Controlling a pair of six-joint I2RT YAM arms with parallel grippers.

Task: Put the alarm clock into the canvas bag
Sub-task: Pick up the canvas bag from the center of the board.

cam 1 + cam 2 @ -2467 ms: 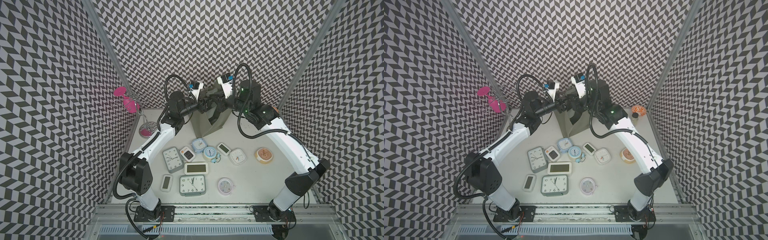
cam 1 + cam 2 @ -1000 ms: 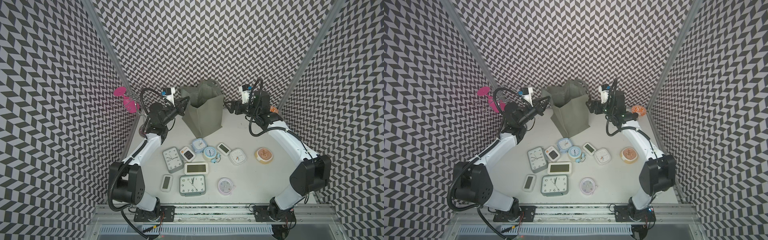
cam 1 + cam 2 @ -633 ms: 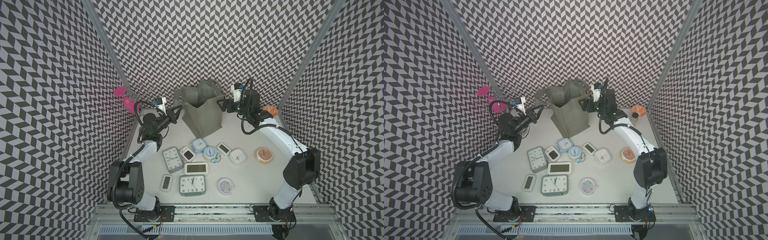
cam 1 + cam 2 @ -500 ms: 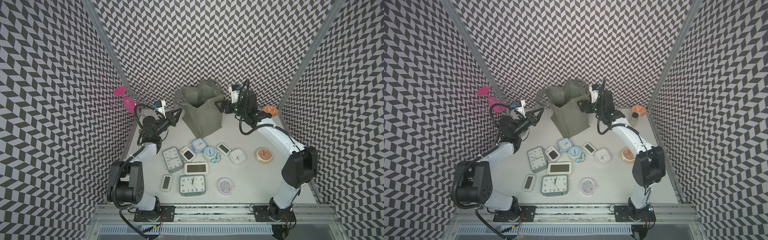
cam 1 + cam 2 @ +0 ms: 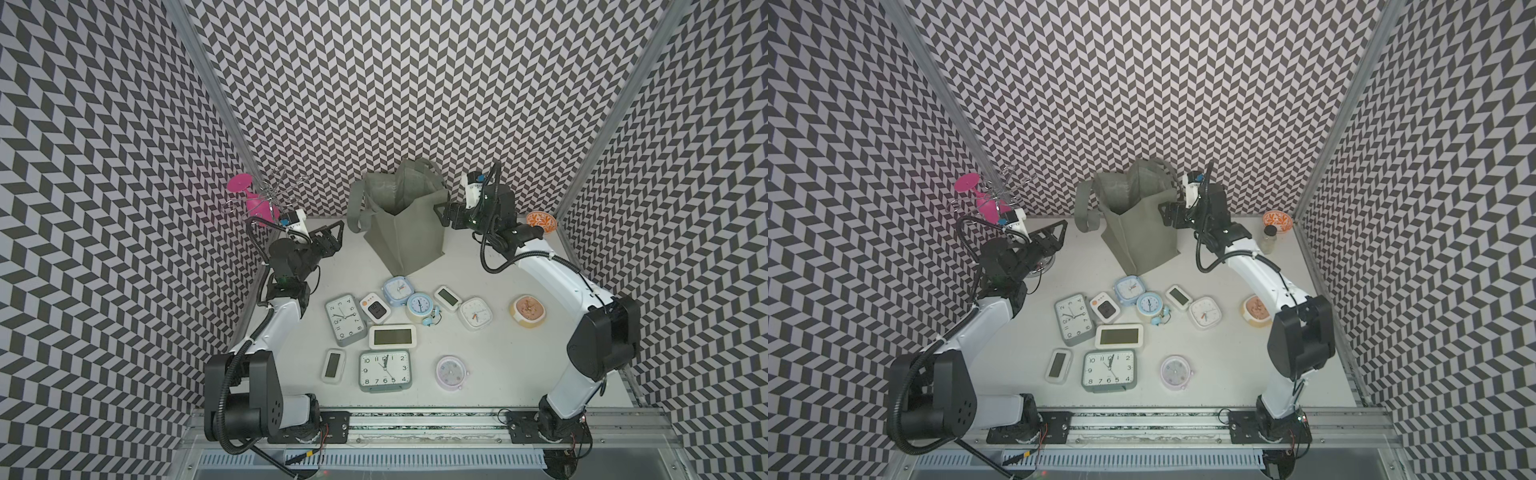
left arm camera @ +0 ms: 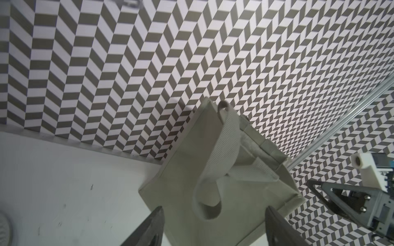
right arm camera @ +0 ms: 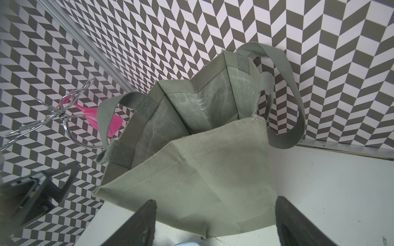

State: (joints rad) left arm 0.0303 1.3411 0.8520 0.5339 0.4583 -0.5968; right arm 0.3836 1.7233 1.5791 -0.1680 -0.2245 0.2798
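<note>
Chevron-patterned walls (image 5: 415,83), pale tabletop (image 5: 498,374)

There are ten clocks (image 5: 384,370) on the desk (image 5: 490,374) (four of them have screens). There is one bag (image 5: 409,237) by the back edge, two bowls (image 5: 527,311) and one little jar by the right edge, and one pink glass (image 5: 253,203) in the back left corner.

The white bench (image 5: 498,374) bears the bag (image 5: 409,245) upright at the back, mouth open. Before it lie ten clocks (image 5: 392,336) in a cluster, face up, the square blue clock (image 5: 398,291) just beside the bag's foot. A tan bowl (image 5: 528,311) sits to their right; a patterned bowl (image 5: 540,223) and jar (image 5: 1269,239) stand back right, a wire stand (image 5: 269,195) back left
</note>
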